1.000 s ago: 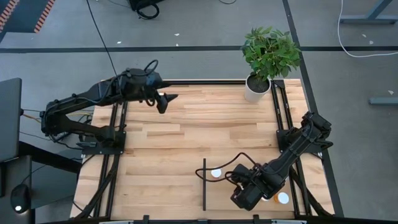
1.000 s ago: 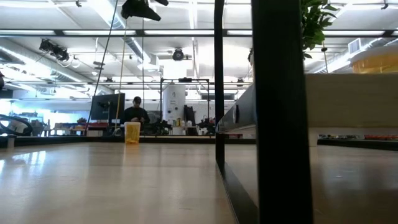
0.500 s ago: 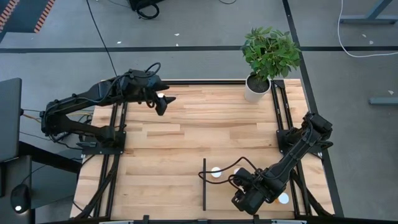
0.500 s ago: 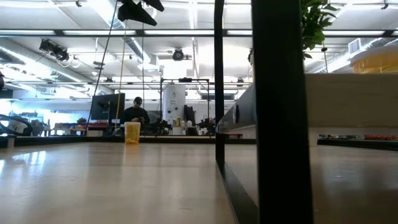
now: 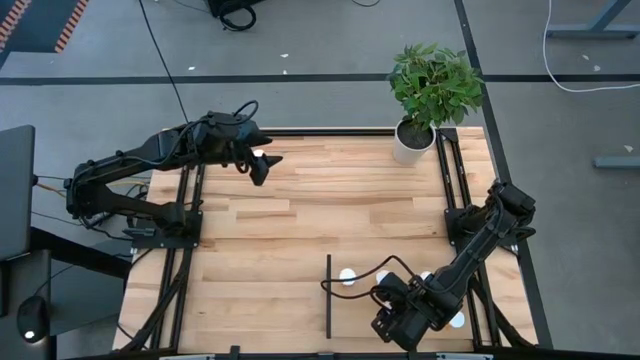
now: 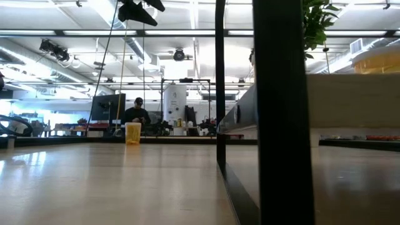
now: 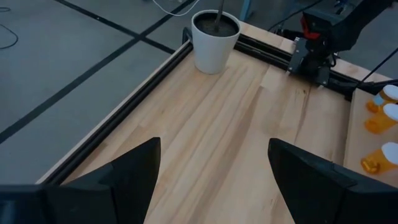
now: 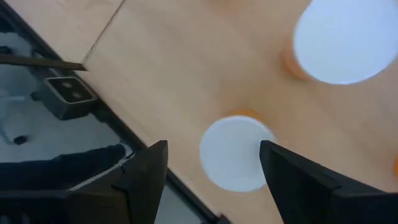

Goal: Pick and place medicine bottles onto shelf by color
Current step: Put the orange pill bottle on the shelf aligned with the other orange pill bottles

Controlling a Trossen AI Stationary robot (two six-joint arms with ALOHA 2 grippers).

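My right gripper [image 5: 400, 322] hangs open over the shelf [image 5: 400, 265], near the table's near-right corner. In the right wrist view its gripper [image 8: 212, 146] points down over an orange bottle's white cap [image 8: 236, 155]; a second cap [image 8: 345, 40] stands close by. More caps [image 5: 347, 277] [image 5: 456, 319] stand on the shelf beside the black strip [image 5: 328, 295]. My left gripper [image 5: 262, 170] is open at the far left, above an orange bottle [image 6: 132, 133] standing on the table. The left wrist view shows orange bottles [image 7: 379, 118] standing far off.
A white plant pot [image 5: 410, 142] with a leafy plant stands at the far right corner. Black rails [image 5: 187, 250] run along both table sides. Dark upright bars [image 6: 281, 112] block much of the low view. A person [image 6: 136, 114] sits in the room beyond.
My right gripper has crept a little toward the table's near edge over the shelf, still open. My left gripper has dipped slightly and then held still.
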